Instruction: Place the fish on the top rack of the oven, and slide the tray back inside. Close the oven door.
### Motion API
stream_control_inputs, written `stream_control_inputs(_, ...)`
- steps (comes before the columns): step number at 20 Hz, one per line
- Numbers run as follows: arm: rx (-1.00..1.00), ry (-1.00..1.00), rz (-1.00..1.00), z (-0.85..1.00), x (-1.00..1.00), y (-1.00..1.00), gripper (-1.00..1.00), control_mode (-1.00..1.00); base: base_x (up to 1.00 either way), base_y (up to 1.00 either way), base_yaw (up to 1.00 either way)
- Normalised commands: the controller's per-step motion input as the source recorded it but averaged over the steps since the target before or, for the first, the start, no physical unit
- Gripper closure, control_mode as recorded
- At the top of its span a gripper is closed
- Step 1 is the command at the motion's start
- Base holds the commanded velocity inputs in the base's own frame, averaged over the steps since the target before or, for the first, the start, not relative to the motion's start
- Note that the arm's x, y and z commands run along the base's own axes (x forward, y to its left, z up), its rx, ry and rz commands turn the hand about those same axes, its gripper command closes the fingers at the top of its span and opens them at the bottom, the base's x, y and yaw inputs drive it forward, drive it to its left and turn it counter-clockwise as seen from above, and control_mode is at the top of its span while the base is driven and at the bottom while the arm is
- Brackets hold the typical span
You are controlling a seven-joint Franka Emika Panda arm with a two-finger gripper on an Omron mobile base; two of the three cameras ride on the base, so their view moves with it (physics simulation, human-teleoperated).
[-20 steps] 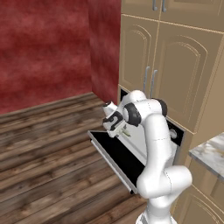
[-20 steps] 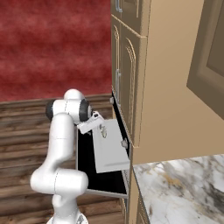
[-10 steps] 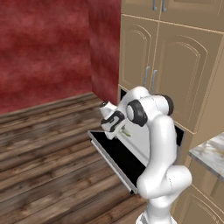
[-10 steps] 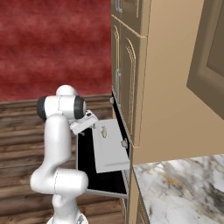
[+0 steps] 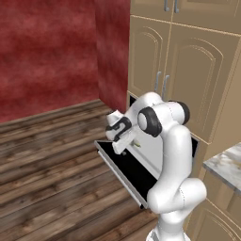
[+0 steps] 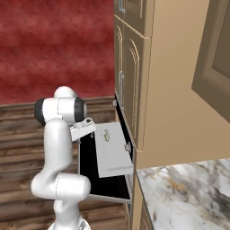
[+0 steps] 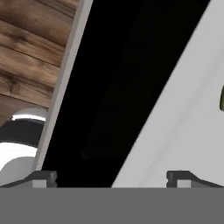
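Note:
The oven door (image 6: 86, 168) hangs open and flat, a black glass panel with its silver bar handle (image 7: 65, 83) along the outer edge. Above the door, the pale grey tray (image 6: 113, 152) stands pulled out of the oven (image 5: 194, 147). The small fish (image 6: 107, 134) lies on the tray near its far end. My gripper (image 6: 83, 129) hovers open over the door beside the tray's outer edge, with nothing between its fingers. In the hand view the gripper (image 7: 111, 179) looks down on the black door (image 7: 118, 87) and the tray (image 7: 188, 118).
Tan cabinet doors (image 5: 193, 80) rise above the oven and a tan cabinet side (image 6: 170, 90) stands to its right. A marble counter (image 6: 188, 193) sits at the lower right. Wooden floor (image 5: 52, 160) stretches in front of the door, with a red wall (image 5: 47, 47) behind.
My hand has drawn back from over the tray toward the door's outer edge, still open. The fish stays on the tray, which has not moved.

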Motion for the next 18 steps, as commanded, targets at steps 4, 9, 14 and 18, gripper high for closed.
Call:
stream_control_inputs(4,0.04,0.27,0.02,0.34,0.01,0.09,-1.00,-1.00,0.00,0.00,0.00)
stream_control_inputs(9,-0.01,0.03,0.14,0.30,0.05,0.00,-1.00,-1.00,0.00,0.00,0.00)
stream_control_inputs(14,-0.07,0.00,0.36,0.00,0.01,-0.02,-1.00,-1.00,0.00,0.00,0.00)
stream_control_inputs(18,-0.01,0.00,0.40,-0.05,0.00,-0.14,-1.00,-1.00,0.00,0.00,0.00)
